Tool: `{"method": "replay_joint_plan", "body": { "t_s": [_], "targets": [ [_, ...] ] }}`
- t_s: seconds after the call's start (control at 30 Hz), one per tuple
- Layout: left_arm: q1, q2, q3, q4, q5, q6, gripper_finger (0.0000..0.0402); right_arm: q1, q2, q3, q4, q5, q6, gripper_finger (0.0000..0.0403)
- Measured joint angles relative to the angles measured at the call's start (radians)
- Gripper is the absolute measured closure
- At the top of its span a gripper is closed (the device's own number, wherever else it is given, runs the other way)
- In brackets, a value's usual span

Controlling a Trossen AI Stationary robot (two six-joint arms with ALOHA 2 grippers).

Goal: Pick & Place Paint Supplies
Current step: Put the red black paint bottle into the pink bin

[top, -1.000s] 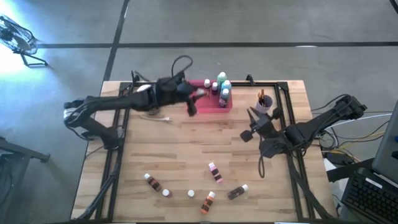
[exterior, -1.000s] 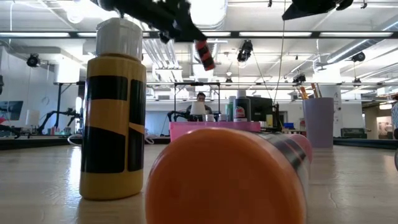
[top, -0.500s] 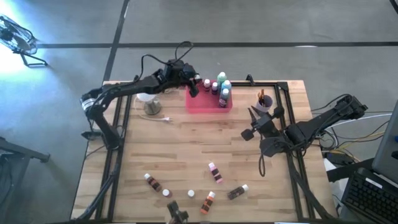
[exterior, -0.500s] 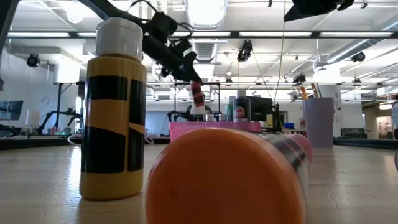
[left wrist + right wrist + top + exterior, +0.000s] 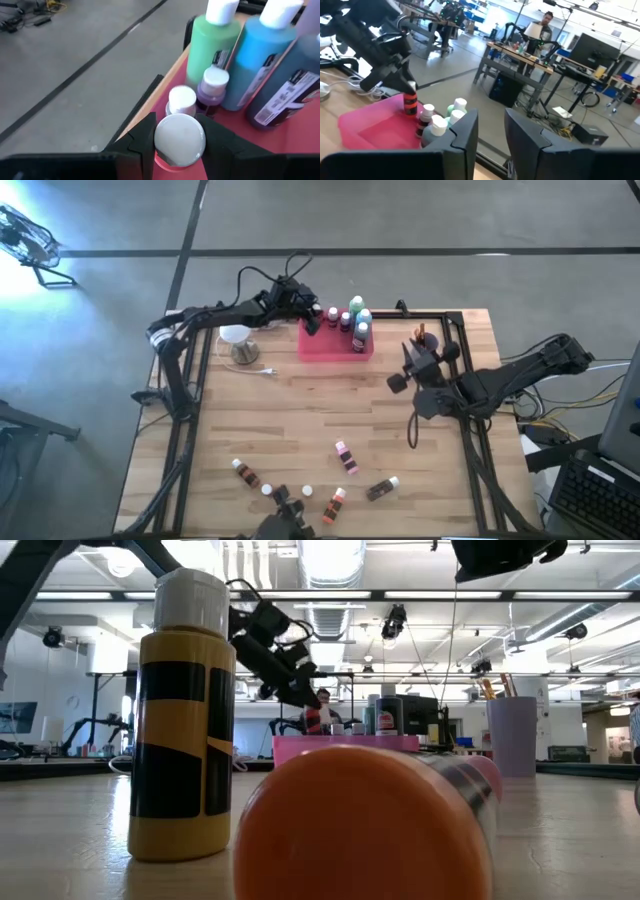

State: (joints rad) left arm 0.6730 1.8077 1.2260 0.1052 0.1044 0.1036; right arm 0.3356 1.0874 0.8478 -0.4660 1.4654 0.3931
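While upright, round white-capped red bottle (image 5: 179,141), left hand (image 5: 175,137)

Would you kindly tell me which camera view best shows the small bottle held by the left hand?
The left wrist view: the small bottle sits close up, its white cap between the left hand's fingers. The right wrist view shows its red body sideways; the high and low views show it tiny over the pink tray.

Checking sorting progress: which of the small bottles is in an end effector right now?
The red bottle, clamped by the left end effector over the pink tray's far-left corner. The other small ones stand in the tray or sit loose on the table.
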Motion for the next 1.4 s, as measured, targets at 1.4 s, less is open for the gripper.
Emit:
{"method": "replay_joint_plan", "body": {
  "t_s": [1.4],
  "targets": [
    [0.011,0.141,0.049,0.036,0.01,0.047,0.0237,-0.066,0.0,-0.018,-0.001,-0.007,-0.002,0.0349]
  ]
}}
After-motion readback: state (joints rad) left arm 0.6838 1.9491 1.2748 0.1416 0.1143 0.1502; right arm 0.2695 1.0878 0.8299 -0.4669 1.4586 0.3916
